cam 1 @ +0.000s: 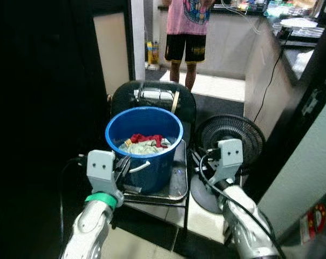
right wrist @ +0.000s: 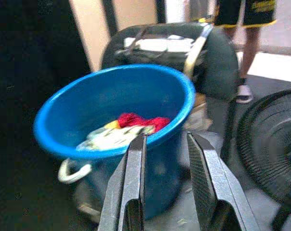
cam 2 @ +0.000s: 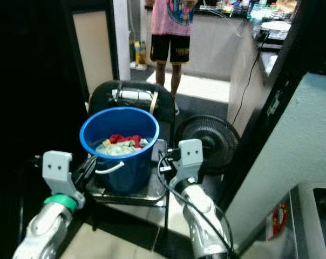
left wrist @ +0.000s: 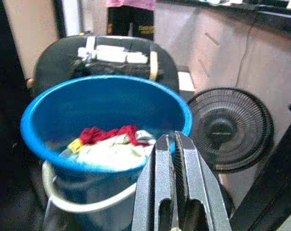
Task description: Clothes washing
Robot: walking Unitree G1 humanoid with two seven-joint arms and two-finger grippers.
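A person in a pink shirt and black shorts point(cam 1: 187, 27) is standing at the top centre of the frame, beside a long pale counter point(cam 1: 292, 40) running along the upper right. A dark rounded chair back point(cam 1: 152, 97) is sitting in the middle of the frame, with a round black floor fan point(cam 1: 230, 137) standing to its right on the floor.

A large round blue plastic bucket point(cam 1: 144, 143) is sitting at the centre of the frame, just in front of the chair back, on the chair's dark seat. Its white handle point(cam 1: 138, 167) is hanging down the near side. Inside the bucket, a heap of red and pale clothes point(cam 1: 144, 143) is lying at the bottom.

The left gripper point(left wrist: 175, 144) is hovering at the lower left of the frame, near the bucket's near wall, with its two black fingers pressed almost together and gripping nothing. The right gripper point(right wrist: 165, 144) is hovering at the lower right, between the bucket and the fan, with its fingers parted by a clear gap and gripping nothing.
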